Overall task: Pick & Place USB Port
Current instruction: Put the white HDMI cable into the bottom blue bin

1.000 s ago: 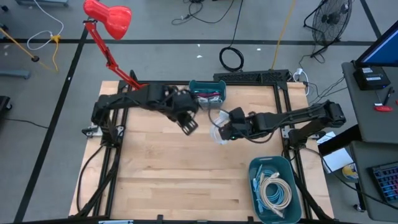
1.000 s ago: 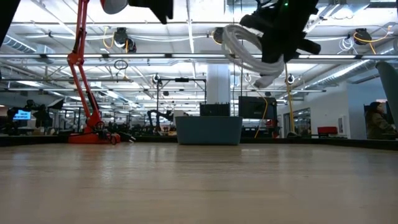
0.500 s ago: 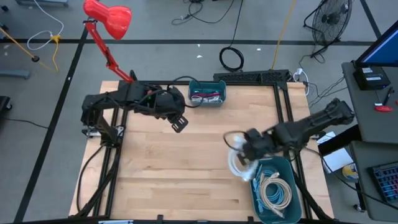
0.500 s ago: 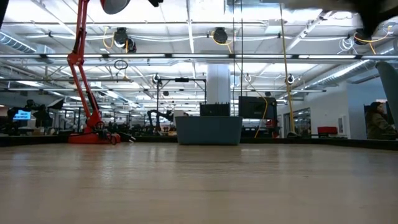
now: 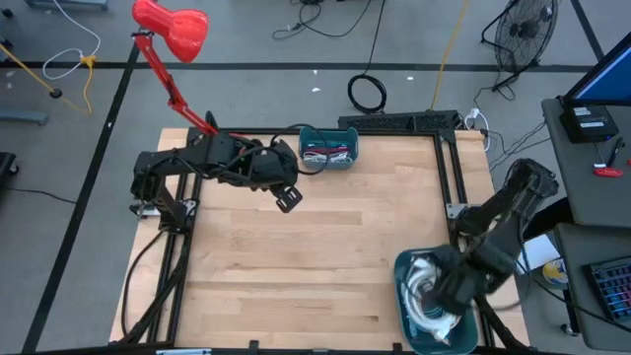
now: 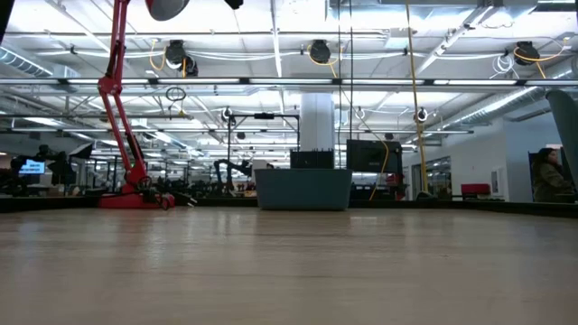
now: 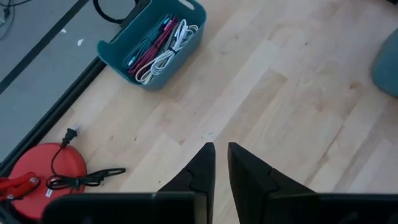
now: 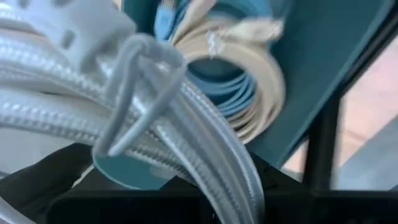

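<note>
Right gripper (image 5: 439, 294) hangs over the large teal bin (image 5: 406, 268) at about 4 o'clock on the table, its fingers clamped tight on a coiled white braided USB cable (image 5: 426, 296); the right wrist view shows those silvery strands (image 8: 93, 112) lying across the fingers, directly above the beige and blue cable coils (image 8: 242, 106) already in that bin. Going down in size from there: the wooden table (image 5: 296, 266) fills most of the high view, its middle bare. Both dark arms come next, the right one folded in from the 3 o'clock edge, the left one stretched along the far side near 11 o'clock. At the far left corner, about 10 to 11 o'clock, a red desk lamp (image 5: 173, 28) leans over the floor. Against the far edge at 12 o'clock stands a small teal bin (image 5: 328, 148) that holds red, white and teal cables (image 7: 158, 46). Left gripper (image 5: 288, 197) hovers above bare wood just inward of that small bin, holding nothing; in the left wrist view its fingers (image 7: 199, 171) stand nearly together with only a slim gap between them.
</note>
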{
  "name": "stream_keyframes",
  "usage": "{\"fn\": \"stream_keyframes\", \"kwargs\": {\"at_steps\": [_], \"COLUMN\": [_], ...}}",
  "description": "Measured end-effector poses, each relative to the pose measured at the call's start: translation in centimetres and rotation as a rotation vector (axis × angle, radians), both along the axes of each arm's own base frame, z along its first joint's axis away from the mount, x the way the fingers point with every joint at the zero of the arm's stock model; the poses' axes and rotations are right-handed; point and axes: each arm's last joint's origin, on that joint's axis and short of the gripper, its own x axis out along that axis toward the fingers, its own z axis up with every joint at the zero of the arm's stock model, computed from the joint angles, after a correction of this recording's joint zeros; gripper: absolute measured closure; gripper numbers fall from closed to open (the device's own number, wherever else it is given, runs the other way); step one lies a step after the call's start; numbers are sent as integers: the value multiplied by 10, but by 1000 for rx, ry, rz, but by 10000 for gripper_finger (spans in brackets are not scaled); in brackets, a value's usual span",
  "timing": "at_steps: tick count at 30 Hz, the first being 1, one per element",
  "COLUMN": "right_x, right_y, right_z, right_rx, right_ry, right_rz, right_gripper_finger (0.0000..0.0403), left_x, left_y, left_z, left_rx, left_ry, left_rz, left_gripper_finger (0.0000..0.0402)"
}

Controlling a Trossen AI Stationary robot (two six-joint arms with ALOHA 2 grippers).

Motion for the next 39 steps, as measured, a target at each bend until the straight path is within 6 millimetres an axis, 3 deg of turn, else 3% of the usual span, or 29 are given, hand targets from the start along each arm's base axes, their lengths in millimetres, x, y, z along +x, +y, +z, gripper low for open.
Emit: {"fn": "stream_keyframes", "kwargs": {"at_steps": [10, 24, 39], "right_x": [8, -4, -14], "right_y": [45, 56, 40], "right_z": [-40, -85, -72], "right_rx": [-97, -155, -201], "right_ry": [89, 241, 274], "right_rz": [-44, -84, -82], "right_gripper_finger": [384, 384, 383], "left_x": [0, 1, 0], "left_y": [0, -9, -17], "left_z": [0, 1, 1], "left_rx": [1, 8, 7], "left_ry": [1, -6, -7], "left_rz": [-2, -47, -71], "left_gripper_finger": [360, 360, 360]}}
